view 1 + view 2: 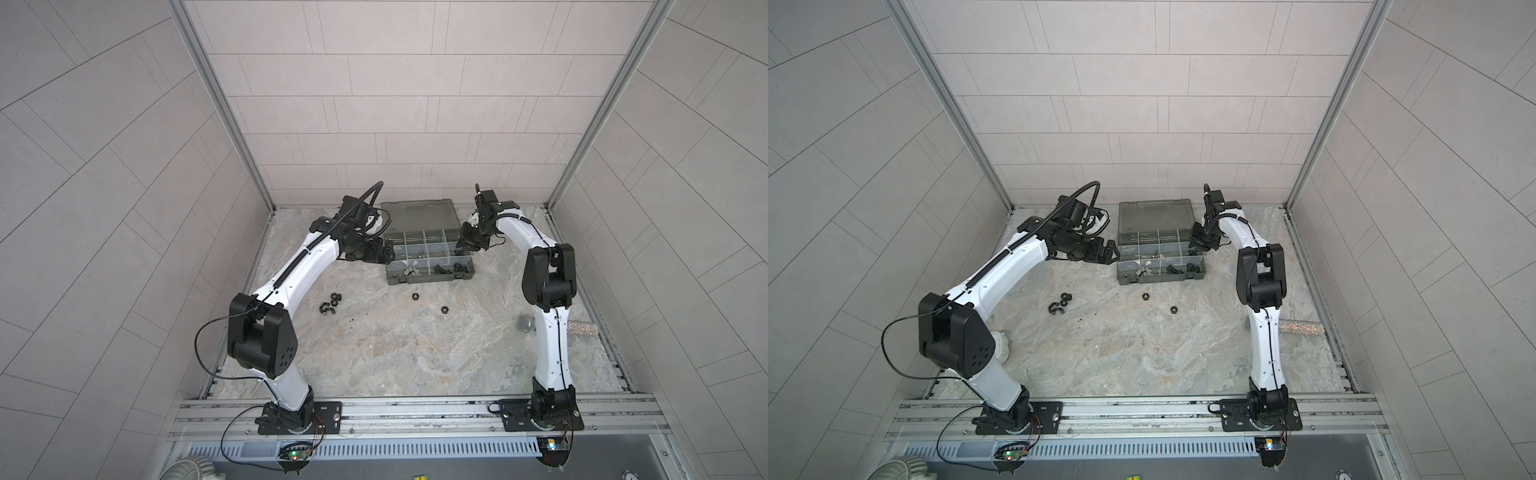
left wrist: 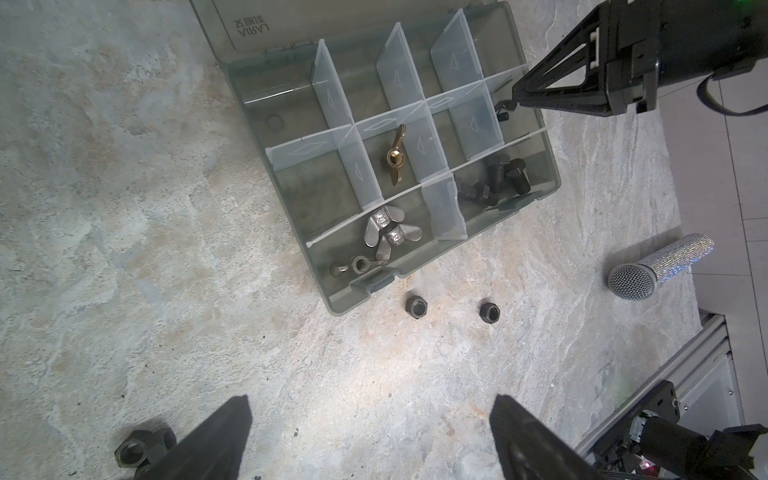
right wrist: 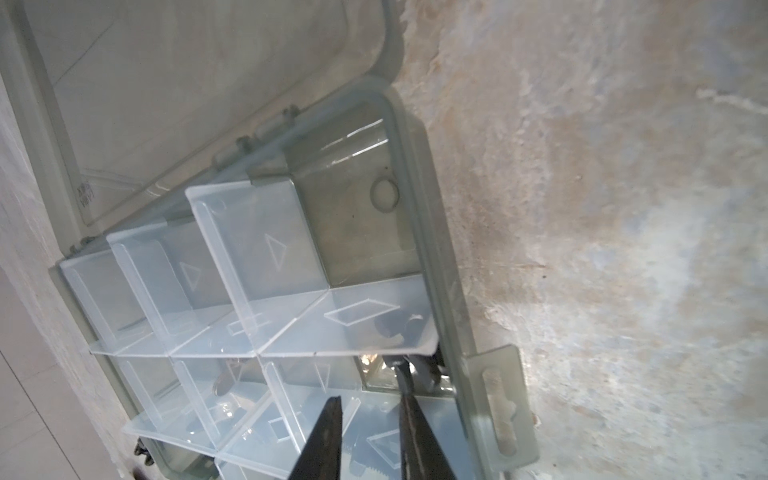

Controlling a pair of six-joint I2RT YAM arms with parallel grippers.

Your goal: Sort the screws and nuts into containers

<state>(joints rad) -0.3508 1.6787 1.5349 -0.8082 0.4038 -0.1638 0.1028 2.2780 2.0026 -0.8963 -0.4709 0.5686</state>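
Observation:
The grey organizer case [image 1: 428, 277] [image 1: 1158, 277] lies open at the back, its containers split by pale dividers [image 2: 347, 112]. Black screws [image 2: 494, 178] [image 1: 446, 268] are heaped in its front right compartment. Silvery wing nuts [image 2: 384, 235] and a brass one [image 2: 395, 156] lie in others. Loose black nuts rest on the table: two singles [image 1: 414, 296] [image 1: 445, 310] and a cluster [image 1: 330, 303] [image 2: 143, 449]. My left gripper [image 1: 384, 251] [image 2: 370, 399] hangs wide open and empty beside the case's left end. My right gripper [image 1: 459, 249] [image 3: 368, 397] hovers over the right end, jaws slightly apart, nothing between them.
A glittery-handled microphone [image 1: 582, 330] [image 2: 660, 266] lies at the right edge of the table behind my right arm. The case's lid [image 1: 419, 216] lies flat on the table toward the back wall. Aluminium rails [image 1: 415, 411] border the table's front.

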